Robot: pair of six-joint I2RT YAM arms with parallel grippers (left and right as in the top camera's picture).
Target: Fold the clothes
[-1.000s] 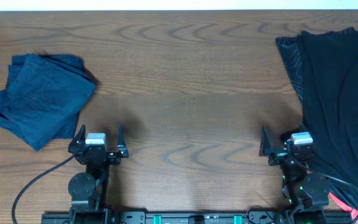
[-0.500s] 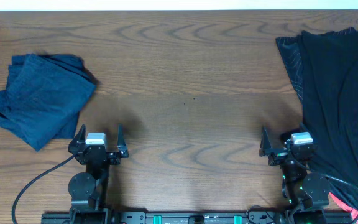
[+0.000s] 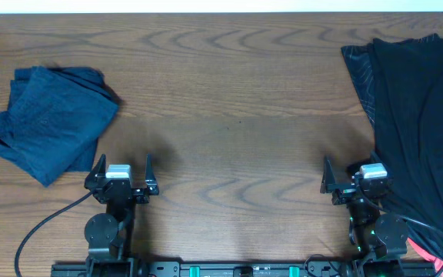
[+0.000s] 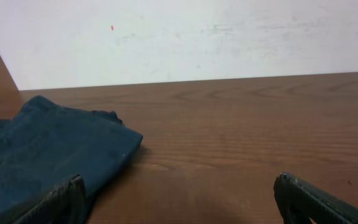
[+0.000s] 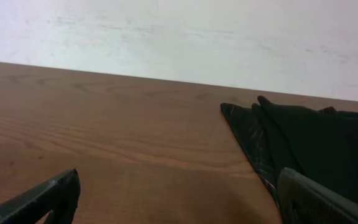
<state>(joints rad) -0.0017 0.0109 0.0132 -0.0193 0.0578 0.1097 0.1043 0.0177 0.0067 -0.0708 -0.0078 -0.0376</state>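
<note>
Brown wood-grain table (image 3: 229, 92) fills the view. At its near edge, the left gripper (image 3: 123, 161) and right gripper (image 3: 351, 171) sit with jaws spread wide, holding nothing. Farther back, on the table's left side, lies a folded dark blue garment (image 3: 52, 123). On its right side, a loose black garment (image 3: 421, 115) sprawls over a black swirl-lined cloth (image 3: 358, 73).

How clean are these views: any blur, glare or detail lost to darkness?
Overhead: sharp, evenly lit, no glare; faint shadows by the left gripper and right gripper; the black garment reads as a near-flat dark mass. Left wrist: the dark blue garment looks soft, the fingertips dark and blurred. Right wrist: likewise soft, wall bright, not blown out.
</note>
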